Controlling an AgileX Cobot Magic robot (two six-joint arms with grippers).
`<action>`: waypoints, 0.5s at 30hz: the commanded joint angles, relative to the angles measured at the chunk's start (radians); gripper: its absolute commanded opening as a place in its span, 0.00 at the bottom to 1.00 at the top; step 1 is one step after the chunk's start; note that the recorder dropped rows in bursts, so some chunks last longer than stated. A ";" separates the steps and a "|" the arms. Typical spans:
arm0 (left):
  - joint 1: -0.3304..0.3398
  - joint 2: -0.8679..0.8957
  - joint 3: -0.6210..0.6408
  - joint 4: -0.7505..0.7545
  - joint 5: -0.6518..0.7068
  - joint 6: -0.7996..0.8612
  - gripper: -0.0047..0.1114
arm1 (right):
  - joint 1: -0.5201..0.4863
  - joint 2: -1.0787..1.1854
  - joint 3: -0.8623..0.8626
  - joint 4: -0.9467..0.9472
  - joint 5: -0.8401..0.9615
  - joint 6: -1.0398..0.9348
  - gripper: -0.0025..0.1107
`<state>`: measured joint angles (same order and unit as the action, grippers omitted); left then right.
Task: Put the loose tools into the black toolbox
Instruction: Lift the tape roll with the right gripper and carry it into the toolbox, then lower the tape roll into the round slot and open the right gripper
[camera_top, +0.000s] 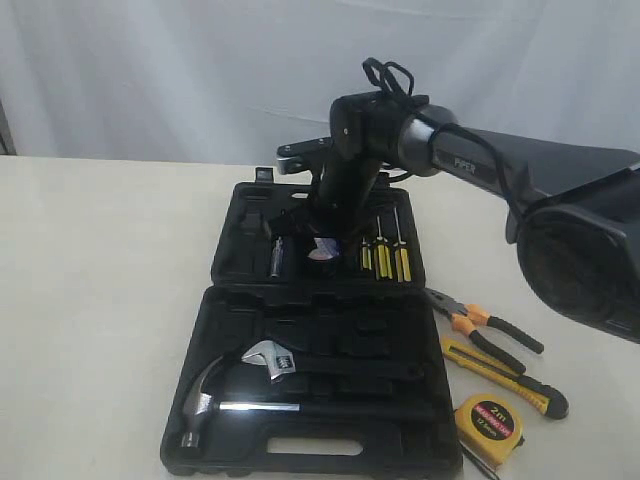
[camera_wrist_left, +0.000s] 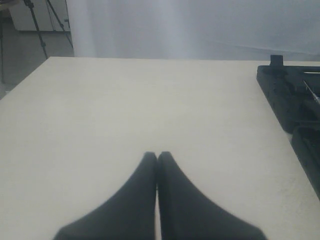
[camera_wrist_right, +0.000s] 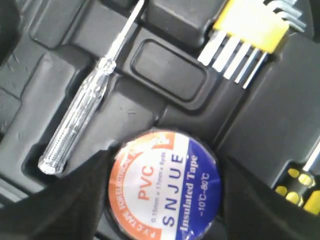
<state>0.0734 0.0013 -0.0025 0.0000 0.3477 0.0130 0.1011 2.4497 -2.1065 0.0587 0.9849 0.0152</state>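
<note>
The black toolbox (camera_top: 228, 262) lies open on the table, and its edge also shows in the left wrist view (camera_wrist_left: 285, 95). My right gripper (camera_top: 325, 238) reaches down into the far half and is shut on the tape roll (camera_wrist_right: 162, 182), whose label reads "PVC Insulated Tape". A dark finger (camera_wrist_right: 80, 195) presses on each side of the roll, which sits low over a moulded recess. To the right of the box, on the table, lie the pliers (camera_top: 480, 322), the utility knife (camera_top: 505, 375) and the yellow tape measure (camera_top: 487, 418). My left gripper (camera_wrist_left: 157, 156) rests shut over bare table, left of the box.
A claw hammer (camera_top: 215, 395) and an adjustable wrench (camera_top: 270, 360) sit in the near half. Yellow-handled screwdrivers (camera_top: 385, 255) fill slots in the far half. A clear tester screwdriver (camera_wrist_right: 85, 117) and hex keys in a yellow holder (camera_wrist_right: 250, 35) lie beside the roll.
</note>
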 joint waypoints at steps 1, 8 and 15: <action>-0.005 -0.001 0.003 0.000 -0.005 -0.006 0.04 | -0.005 0.000 -0.009 -0.012 0.014 -0.002 0.24; -0.005 -0.001 0.003 0.000 -0.005 -0.006 0.04 | -0.005 0.013 -0.009 0.000 0.024 -0.002 0.24; -0.005 -0.001 0.003 0.000 -0.005 -0.006 0.04 | -0.005 0.028 -0.009 0.019 0.026 -0.002 0.24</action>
<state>0.0734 0.0013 -0.0025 0.0000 0.3477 0.0130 0.1011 2.4650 -2.1145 0.0768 1.0062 0.0152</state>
